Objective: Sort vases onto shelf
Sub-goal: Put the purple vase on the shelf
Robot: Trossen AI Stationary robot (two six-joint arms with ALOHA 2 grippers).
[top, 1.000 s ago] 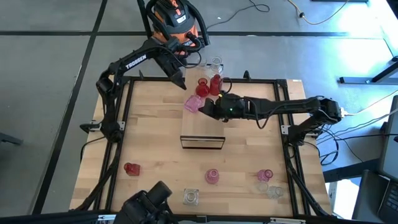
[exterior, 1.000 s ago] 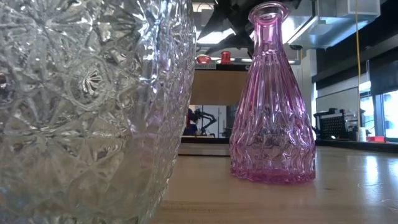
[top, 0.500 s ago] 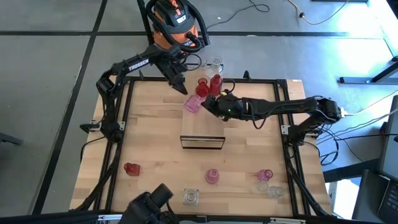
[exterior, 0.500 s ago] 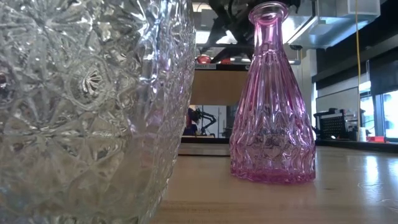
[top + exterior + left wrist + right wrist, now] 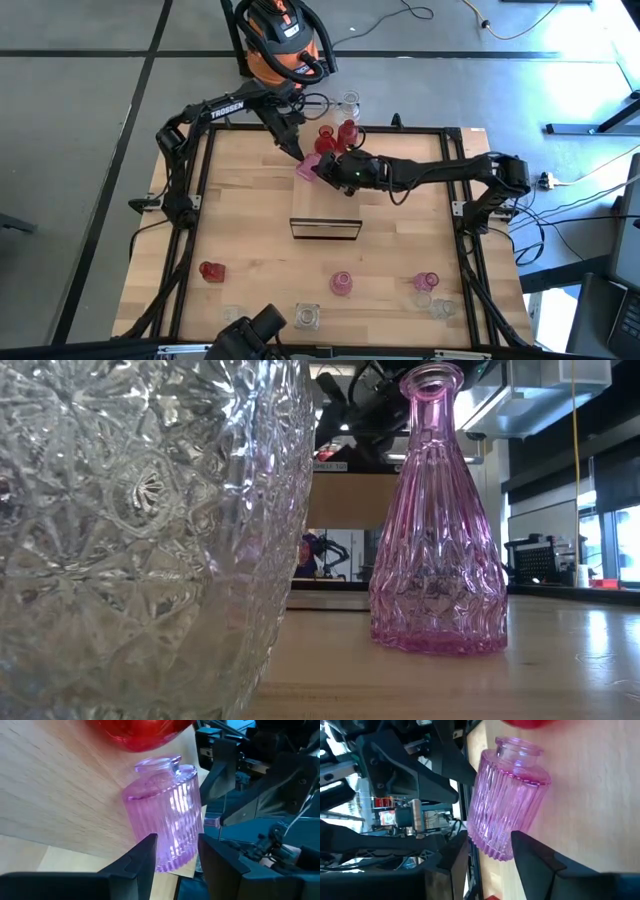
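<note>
- Reaching from both sides, left gripper [image 5: 297, 153] and right gripper [image 5: 326, 172] flank a ribbed pink vase [image 5: 308, 167] lying on its side on the shelf [image 5: 322, 203] beside red vases [image 5: 327, 138].
- Both grippers part-open, holding nothing.
- Glass: light, stiff, slick, breakable, likely to roll; grip across the ribbed body, not the thin neck.

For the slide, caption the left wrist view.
Left gripper straddles a ribbed pink vase on the shelf, red vase just beyond.
</note>
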